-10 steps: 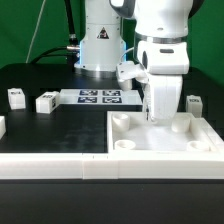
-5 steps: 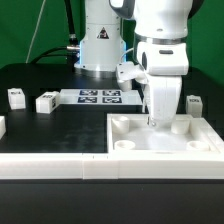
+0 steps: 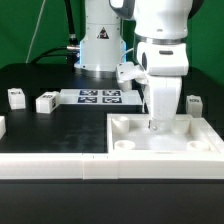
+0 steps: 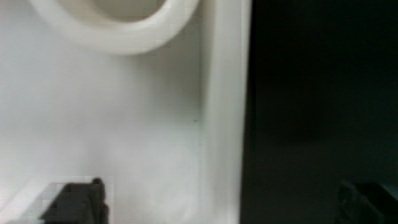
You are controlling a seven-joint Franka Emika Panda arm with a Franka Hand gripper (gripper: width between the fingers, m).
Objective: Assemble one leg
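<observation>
My gripper [image 3: 156, 122] hangs low over the far wall of the large white tray-like piece [image 3: 128, 121]. In the wrist view the gripper [image 4: 222, 203] is open and empty. One finger [image 4: 75, 203] is over the white piece [image 4: 125, 130] and the other is over the black table, so the jaws straddle the piece's edge. A round corner hole [image 4: 118, 18] shows ahead of them. Three small white legs with marker tags lie on the table: two at the exterior view's left [image 3: 16, 97] [image 3: 46, 102] and one at the right [image 3: 193, 102], all apart from the gripper.
The marker board [image 3: 100, 97] lies behind the tray-like piece, in front of the robot base [image 3: 100, 45]. Another white part [image 3: 2, 125] is cut off at the exterior view's left edge. A white rail [image 3: 60, 166] runs along the front.
</observation>
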